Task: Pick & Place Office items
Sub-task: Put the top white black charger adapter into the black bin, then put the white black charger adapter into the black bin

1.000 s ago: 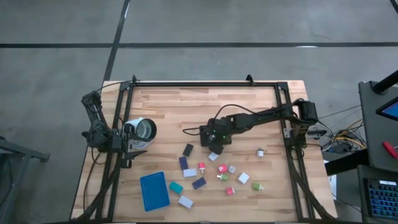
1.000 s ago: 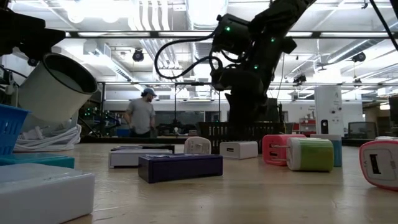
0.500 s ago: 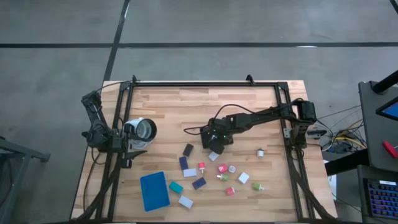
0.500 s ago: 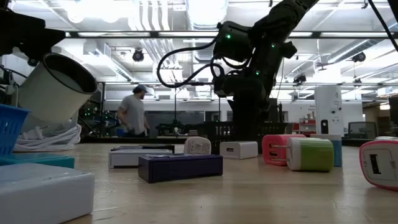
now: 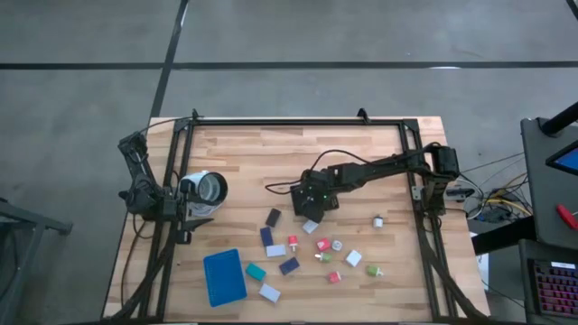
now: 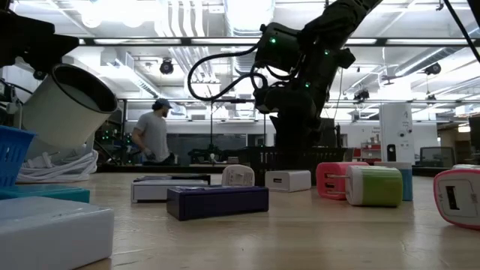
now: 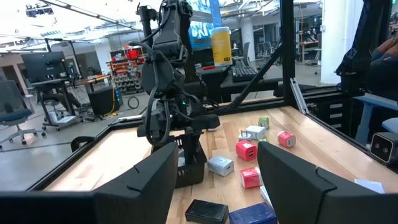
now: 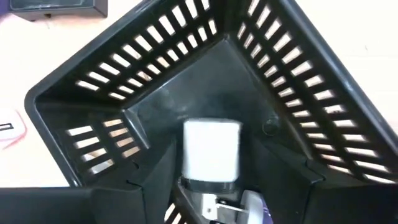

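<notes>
The office items lie scattered on the near half of the table: small blocks such as a black one [image 5: 273,217], a navy one [image 5: 289,265] and a teal one [image 5: 256,271], and plug-like bits in pink [image 5: 322,245], green [image 5: 373,270] and red [image 5: 334,277]. My right gripper [image 8: 214,186] hangs over the black slotted basket [image 8: 292,81], fingers pointing down into it. A blurred white block [image 8: 211,152] shows between its fingers, which stand slightly wider apart than the block. My left gripper [image 7: 219,186] waits open at the table's left edge. My right gripper comes from above into the basket [image 6: 300,159], with the white block [image 8: 211,152] between its fingers. I cannot tell whether the fingers touch the block or whether the block rests on the basket floor.
A flat blue tray [image 5: 224,276] lies near the table's near left corner. A white cup-like cylinder [image 5: 206,188] sits beside the left arm. One white bit [image 5: 378,221] lies apart toward the right. The far half of the wooden table [image 5: 271,149] holds the cylinder, the basket and a cable.
My right gripper has stayed over the basket, its fingers opening slightly. The items on the table have kept their places. In the room behind, a person has walked toward the left.
</notes>
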Available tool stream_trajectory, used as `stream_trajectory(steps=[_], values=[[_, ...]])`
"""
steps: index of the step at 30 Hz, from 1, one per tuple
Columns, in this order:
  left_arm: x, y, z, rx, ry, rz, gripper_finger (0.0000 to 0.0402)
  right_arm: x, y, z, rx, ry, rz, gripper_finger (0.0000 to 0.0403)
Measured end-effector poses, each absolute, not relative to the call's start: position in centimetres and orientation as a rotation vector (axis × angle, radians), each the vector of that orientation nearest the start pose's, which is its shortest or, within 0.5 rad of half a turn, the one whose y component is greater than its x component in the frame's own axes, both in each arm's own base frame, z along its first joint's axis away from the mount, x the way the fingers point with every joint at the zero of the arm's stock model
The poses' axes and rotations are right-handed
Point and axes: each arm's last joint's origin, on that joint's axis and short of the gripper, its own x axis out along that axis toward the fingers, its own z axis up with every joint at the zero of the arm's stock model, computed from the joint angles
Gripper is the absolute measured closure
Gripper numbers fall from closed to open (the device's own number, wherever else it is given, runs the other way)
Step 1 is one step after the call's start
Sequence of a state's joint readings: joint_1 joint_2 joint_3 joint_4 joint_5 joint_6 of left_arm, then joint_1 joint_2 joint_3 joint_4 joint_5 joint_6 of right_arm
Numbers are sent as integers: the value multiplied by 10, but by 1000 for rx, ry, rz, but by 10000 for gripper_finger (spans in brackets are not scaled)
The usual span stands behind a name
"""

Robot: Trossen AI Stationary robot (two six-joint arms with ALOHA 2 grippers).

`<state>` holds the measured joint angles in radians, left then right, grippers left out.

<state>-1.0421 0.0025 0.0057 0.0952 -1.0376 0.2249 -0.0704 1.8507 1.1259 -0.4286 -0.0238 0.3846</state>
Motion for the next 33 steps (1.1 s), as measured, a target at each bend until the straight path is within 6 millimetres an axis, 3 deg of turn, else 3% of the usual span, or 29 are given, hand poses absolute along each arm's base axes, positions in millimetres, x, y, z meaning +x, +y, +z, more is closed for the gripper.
stream_trajectory(steps=[16, 26, 33], values=[[63, -59, 173, 140, -50, 1, 177, 355, -26, 159, 364, 1082, -300, 188], [63, -59, 173, 139, -50, 1, 177, 356, -31, 222, 303, 902, -457, 186], [63, -59, 173, 140, -50, 1, 177, 327, -27, 273, 429, 918, -663, 186]])
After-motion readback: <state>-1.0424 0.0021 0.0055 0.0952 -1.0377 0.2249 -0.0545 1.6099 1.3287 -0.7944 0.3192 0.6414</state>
